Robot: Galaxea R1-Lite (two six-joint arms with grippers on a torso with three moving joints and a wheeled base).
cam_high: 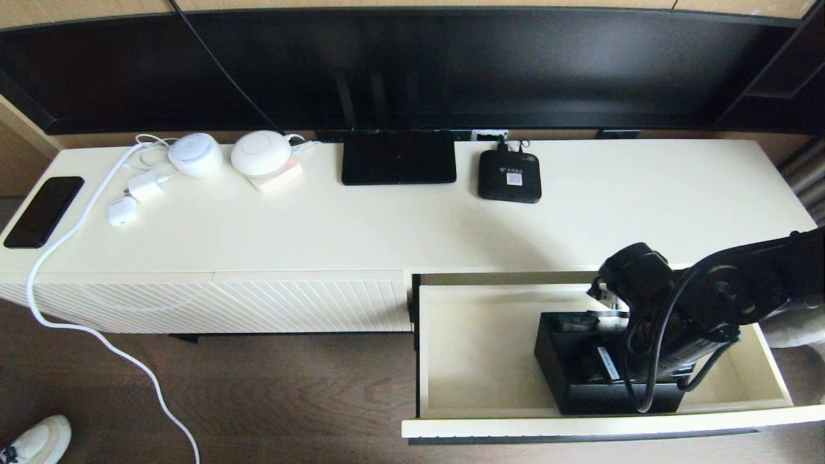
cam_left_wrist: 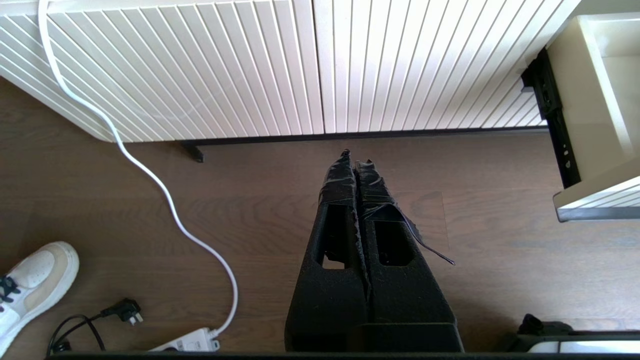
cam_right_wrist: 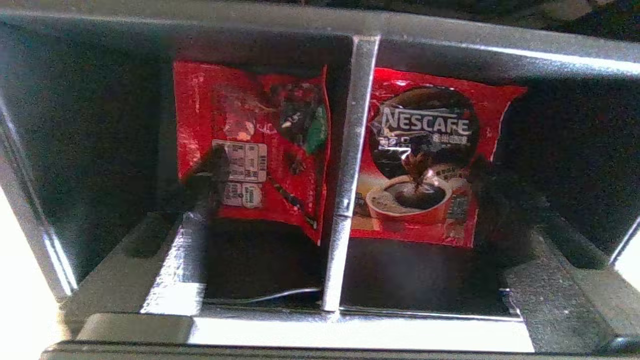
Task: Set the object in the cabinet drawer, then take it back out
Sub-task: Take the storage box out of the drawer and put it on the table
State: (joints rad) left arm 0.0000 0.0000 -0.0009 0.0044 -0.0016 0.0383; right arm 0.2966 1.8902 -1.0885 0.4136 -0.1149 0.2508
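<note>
The cream cabinet drawer (cam_high: 477, 351) is pulled out at the right end of the cabinet. The black organizer box (cam_high: 567, 380) stands on the drawer's floor, right of centre. My right gripper (cam_high: 635, 361) reaches down into the box from above. In the right wrist view this gripper (cam_right_wrist: 350, 260) is open, one finger (cam_right_wrist: 187, 250) in each square compartment, with the divider (cam_right_wrist: 345, 175) between them. Each compartment holds a red coffee packet (cam_right_wrist: 425, 155). My left gripper (cam_left_wrist: 356, 157) is shut on nothing, high above the floor in front of the cabinet.
On the cabinet top are a flat black router (cam_high: 398, 158), a small black set-top box (cam_high: 509, 176), white round devices (cam_high: 261, 153), chargers and a phone (cam_high: 44, 211). A white cable (cam_high: 97, 335) trails to the floor. A shoe (cam_high: 38, 441) stands at bottom left.
</note>
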